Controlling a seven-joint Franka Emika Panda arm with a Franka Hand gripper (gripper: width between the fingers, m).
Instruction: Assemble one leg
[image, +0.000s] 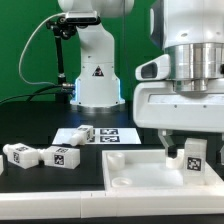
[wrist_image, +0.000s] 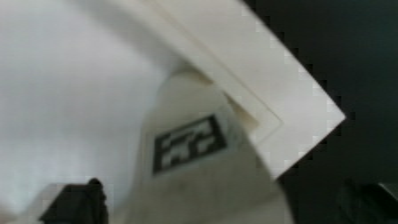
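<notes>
While poised over the tabletop (image: 130, 170), the hand (image: 190, 150) is open at one upright leg (image: 193, 156).

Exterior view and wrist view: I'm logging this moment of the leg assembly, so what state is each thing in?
claw: open at the leg, down over the square piece.
leg: standing upright, its tag facing the camera.
large flat white square piece: lying flat on the table.
loose legs: two lying on their sides at the exterior view's left.
third loose leg: lying on the marker board.
marker board: flat on the table.
</notes>
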